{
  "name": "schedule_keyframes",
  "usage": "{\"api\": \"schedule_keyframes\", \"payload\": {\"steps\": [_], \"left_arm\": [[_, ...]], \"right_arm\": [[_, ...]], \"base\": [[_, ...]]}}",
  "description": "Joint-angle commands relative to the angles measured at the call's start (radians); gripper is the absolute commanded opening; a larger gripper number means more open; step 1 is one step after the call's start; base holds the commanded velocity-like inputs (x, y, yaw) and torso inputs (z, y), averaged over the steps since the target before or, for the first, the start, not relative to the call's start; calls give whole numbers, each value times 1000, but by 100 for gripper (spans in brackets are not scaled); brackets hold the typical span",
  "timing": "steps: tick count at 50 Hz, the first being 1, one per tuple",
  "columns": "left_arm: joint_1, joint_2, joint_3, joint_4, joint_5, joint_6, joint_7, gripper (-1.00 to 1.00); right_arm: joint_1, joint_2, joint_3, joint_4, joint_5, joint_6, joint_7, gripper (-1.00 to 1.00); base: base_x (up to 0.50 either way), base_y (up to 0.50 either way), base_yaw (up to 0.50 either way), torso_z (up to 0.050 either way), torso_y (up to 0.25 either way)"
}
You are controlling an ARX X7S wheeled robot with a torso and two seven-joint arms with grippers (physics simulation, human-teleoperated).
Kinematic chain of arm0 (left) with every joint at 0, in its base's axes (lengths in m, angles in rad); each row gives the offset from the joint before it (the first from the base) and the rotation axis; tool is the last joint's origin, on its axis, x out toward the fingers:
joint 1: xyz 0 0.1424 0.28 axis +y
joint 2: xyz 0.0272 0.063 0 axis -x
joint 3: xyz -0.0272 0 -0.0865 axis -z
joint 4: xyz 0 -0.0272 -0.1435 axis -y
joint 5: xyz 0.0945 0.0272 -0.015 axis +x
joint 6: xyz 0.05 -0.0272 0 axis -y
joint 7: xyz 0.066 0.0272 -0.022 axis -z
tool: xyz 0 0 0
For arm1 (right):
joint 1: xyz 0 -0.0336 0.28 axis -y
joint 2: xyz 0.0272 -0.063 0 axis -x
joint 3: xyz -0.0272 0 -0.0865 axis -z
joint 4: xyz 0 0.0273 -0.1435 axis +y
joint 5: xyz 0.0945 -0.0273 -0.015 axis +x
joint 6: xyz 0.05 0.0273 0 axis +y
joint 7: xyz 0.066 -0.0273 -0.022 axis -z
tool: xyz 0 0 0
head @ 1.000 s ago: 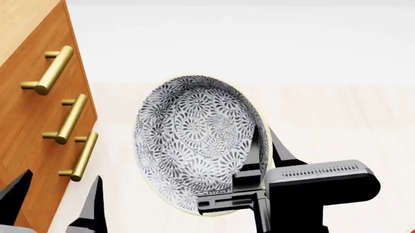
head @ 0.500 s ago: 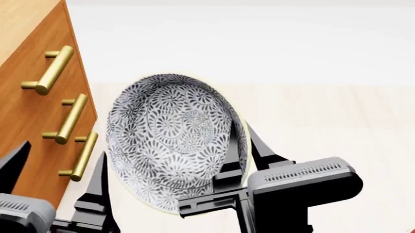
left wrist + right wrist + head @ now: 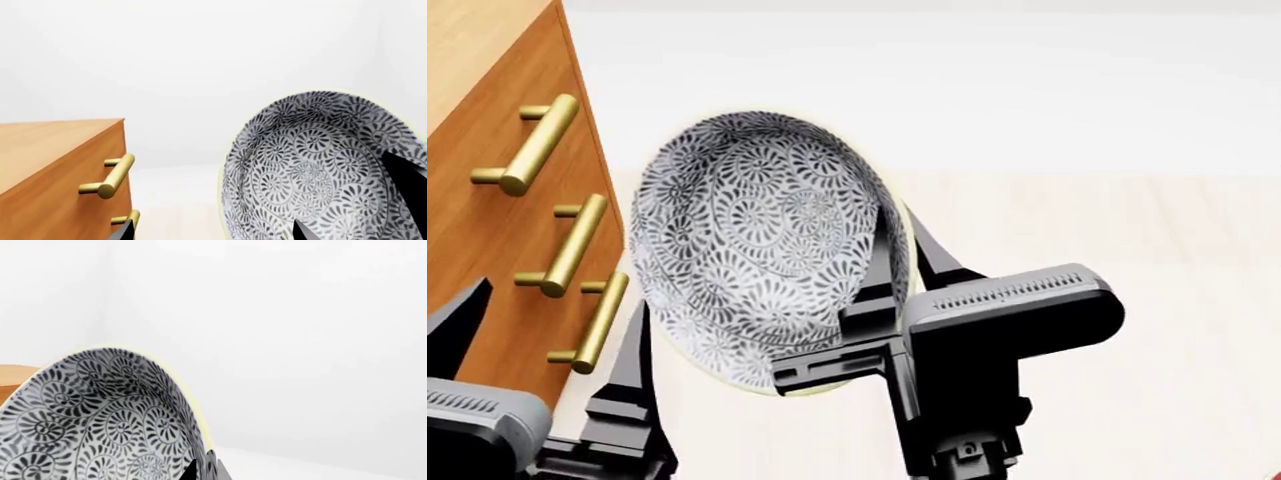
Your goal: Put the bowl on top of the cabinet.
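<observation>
No brand, label or writing can be read in any view.

In the left wrist view, the bowl (image 3: 320, 170) is seen tilted on its side, its patterned inside turned to the camera, beside the cabinet (image 3: 53, 175) and apart from it. One whole brass handle (image 3: 110, 177) and part of a second are seen on the cabinet front. Only dark tips of the left gripper (image 3: 207, 232) are shown at the picture's edge, spread wide with nothing between them.

In the head view, the right gripper (image 3: 897, 250) is raised from below, beside the cabinet (image 3: 494, 200). Its jaws are closed on the rim of the bowl (image 3: 761, 240), one finger (image 3: 881, 270) inside and one outside. The bowl is held in the air, near the three handles (image 3: 567, 245) but not touching them, and is not on the cabinet top. The left gripper (image 3: 547, 345) is placed low, just beside the cabinet front, jaws wide apart and empty.

In the right wrist view, the bowl (image 3: 93, 420) is seen from close, and a dark finger (image 3: 200, 470) is pressed at its rim.
</observation>
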Motion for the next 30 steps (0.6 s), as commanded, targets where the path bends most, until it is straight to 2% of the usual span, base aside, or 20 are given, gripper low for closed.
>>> {"api": "schedule_keyframes", "payload": {"steps": [1, 8, 30], "left_arm": [[-55, 19, 25, 2, -17, -58, -24, 100], [-113, 44, 49, -3, -32, -114, -45, 100], [-130, 65, 91, -66, 0, -93, -26, 100]], "right_arm": [[52, -30, -6, 77, -21, -27, -30, -100], [44, -24, 12, 91, 18, -68, -68, -100], [-3, 24, 38, 23, 55, -122, -99, -100]], "base": [[0, 0, 0, 0, 0], [0, 0, 0, 0, 1], [0, 0, 0, 0, 0]]}}
